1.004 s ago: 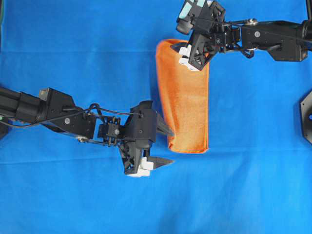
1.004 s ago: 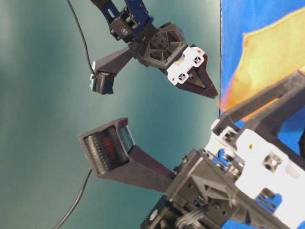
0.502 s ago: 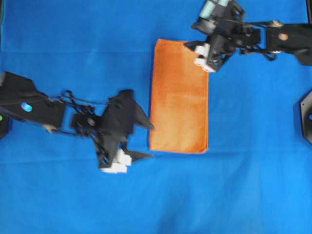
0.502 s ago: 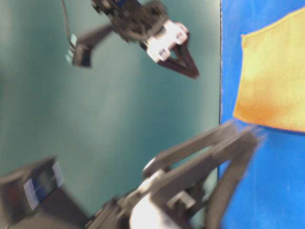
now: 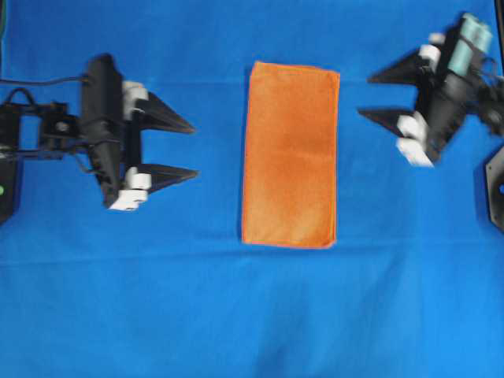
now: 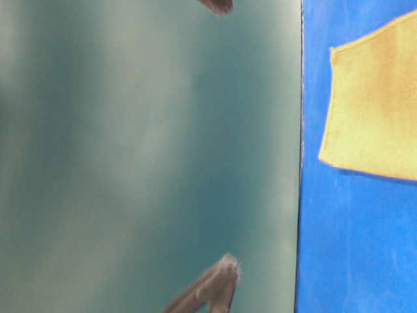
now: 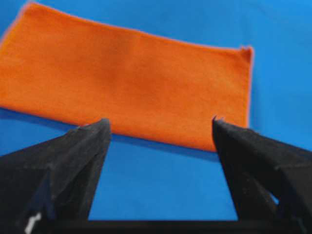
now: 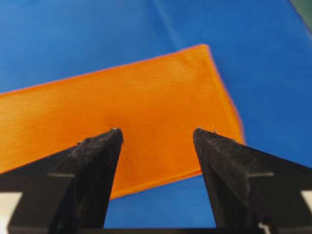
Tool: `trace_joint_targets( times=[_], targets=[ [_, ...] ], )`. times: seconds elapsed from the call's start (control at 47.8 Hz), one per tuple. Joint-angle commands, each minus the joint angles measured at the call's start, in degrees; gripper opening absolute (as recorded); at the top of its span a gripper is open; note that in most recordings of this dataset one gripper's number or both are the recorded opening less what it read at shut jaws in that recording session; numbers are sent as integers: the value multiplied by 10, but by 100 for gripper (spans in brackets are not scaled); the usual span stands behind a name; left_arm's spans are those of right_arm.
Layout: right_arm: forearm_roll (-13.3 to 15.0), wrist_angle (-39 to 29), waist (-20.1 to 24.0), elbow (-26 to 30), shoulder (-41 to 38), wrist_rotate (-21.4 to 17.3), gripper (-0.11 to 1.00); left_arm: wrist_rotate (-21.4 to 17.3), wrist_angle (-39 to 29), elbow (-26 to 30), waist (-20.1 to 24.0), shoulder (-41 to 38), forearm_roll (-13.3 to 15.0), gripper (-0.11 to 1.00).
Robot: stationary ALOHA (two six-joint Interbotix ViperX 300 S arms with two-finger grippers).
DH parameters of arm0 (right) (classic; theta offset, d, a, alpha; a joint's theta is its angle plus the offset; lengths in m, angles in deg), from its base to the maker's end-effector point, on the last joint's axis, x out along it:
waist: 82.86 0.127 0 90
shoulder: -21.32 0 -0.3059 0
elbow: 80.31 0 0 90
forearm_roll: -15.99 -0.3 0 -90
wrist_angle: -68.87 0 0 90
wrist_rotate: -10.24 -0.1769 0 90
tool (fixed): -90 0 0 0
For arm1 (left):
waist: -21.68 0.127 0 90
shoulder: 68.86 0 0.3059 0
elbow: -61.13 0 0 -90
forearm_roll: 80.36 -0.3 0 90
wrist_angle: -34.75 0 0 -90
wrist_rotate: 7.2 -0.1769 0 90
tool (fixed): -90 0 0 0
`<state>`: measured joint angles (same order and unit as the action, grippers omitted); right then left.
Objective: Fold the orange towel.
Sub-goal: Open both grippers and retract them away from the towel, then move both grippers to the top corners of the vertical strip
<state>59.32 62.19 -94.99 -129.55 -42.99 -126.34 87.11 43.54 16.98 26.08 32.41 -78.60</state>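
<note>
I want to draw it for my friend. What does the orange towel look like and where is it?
Find the blue table cloth. In its middle, between the two black grippers, lies the orange towel, a flat, tall, fuzzy rectangle. It is the only orange thing there.

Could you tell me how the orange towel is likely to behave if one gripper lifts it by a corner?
The orange towel lies flat as a folded rectangle on the blue cloth, so it is probably limp and would drape. Its layers look loose, so the fold may fall open. It looks thin, likely light.
</note>
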Motion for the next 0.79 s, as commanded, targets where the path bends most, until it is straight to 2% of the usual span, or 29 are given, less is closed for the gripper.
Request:
trace_joint_targets(
  times=[0.0, 0.209, 0.481, 0.627, 0.774],
  targets=[
    [-2, 2, 17, -10, 27, -8, 63, -2, 16, -19, 16, 37, -1, 77],
    [-2, 4, 19, -22, 30, -14, 63, -2, 39, -52, 25, 66, -1, 77],
    [-3, -4, 13, -18, 19, -16, 63, -2, 50, -33, 25, 33, -1, 77],
    [-3, -9, -21, -2, -4, -17, 63, -6, 73, 0, 34, -15, -2, 77],
    [2, -8, -72, 21, -68, -17, 63, -30, 84, 46, 64, -83, -1, 77]
  ],
)
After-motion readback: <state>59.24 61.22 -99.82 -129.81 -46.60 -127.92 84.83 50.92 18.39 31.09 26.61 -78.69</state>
